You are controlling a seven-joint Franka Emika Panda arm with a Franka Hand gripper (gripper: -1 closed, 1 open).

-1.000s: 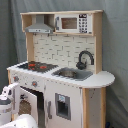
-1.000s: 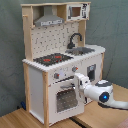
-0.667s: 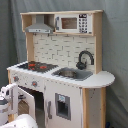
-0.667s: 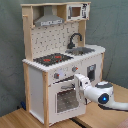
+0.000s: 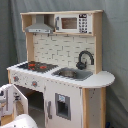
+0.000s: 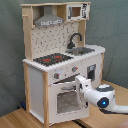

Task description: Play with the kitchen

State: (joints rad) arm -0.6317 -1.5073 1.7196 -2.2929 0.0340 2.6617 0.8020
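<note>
While the large white and light-wood toy kitchen (image 6: 60,60) stands on a wooden floor (image 6: 15,119) before a grey curtain (image 6: 112,25), the white robot gripper (image 6: 79,85) sits against its windowed oven door (image 6: 64,100), finger spread impossible to tell.

A grey curtain (image 5: 115,55) hangs as the backdrop, filling the background in both exterior views. Below the curtain in the second exterior view, a light wooden desk (image 6: 20,119) spreads across the foreground, its planks running toward the camera.
</note>
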